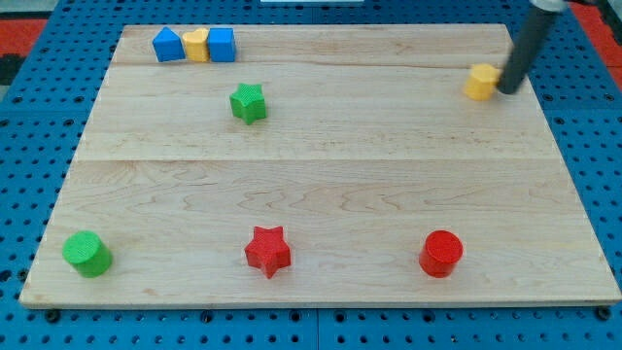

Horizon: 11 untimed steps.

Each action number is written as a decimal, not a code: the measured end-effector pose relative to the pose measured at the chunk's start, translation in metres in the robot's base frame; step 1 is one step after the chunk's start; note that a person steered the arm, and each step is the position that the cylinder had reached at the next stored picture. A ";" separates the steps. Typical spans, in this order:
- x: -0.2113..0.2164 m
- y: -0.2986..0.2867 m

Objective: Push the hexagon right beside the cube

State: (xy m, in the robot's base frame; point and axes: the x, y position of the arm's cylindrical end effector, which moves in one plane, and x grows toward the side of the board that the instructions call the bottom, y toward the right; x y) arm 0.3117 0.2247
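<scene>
The yellow hexagon [480, 82] lies near the view's top right on the wooden board [321, 185]. My tip [507, 90] is just to the right of the hexagon, touching or almost touching its right side. The blue cube [222, 45] sits far off at the view's top left, at the right end of a short row of three blocks. The rod rises from the tip toward the view's top right corner.
In the row with the cube are a yellow heart [196, 45] and another blue block [168, 45]. A green star [249, 102] lies below the row. Along the bottom are a green cylinder [87, 253], a red star [267, 251] and a red cylinder [441, 253].
</scene>
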 end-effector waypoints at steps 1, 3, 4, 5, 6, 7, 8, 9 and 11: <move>-0.018 -0.114; -0.044 -0.101; -0.069 -0.142; -0.066 -0.186; -0.063 -0.235; -0.063 -0.276; -0.068 -0.275; -0.108 -0.263; -0.111 -0.300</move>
